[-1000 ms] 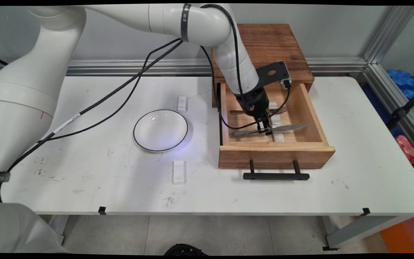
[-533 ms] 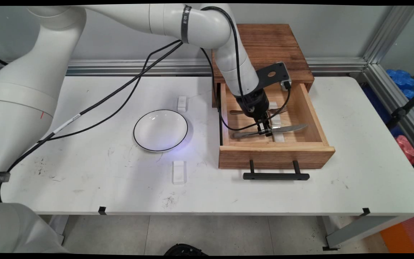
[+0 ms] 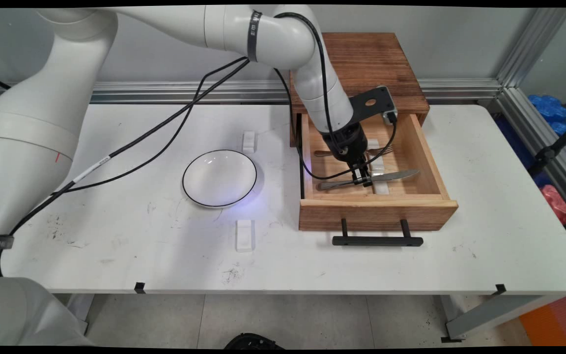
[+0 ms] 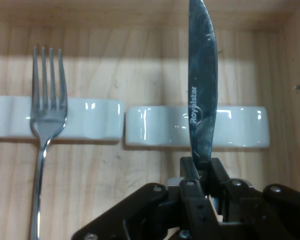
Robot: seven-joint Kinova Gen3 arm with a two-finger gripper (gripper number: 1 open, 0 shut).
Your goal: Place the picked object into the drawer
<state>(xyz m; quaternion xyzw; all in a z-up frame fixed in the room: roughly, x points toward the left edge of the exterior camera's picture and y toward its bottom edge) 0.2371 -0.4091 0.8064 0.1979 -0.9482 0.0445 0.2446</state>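
1. Main view: the gripper reaches down into the open wooden drawer on the white surface, its fingers pinched on a table knife near the middle of its length. The knife lies along the drawer's front side, across a white rest, blade towards the picture's right and handle to the left. A fork lies parallel behind it. Well apart to the left sits a white bowl with a dark rim, with two small white rests near it.

2. Hand view: the fingers clamp the knife just below its blade; its long axis runs straight up the picture, tip away from the hand. The fork lies beside it, tines the same way, on its own rest.

3. Judged from this, the knife lowered onto its rest calls for opening the fingers to let it go.
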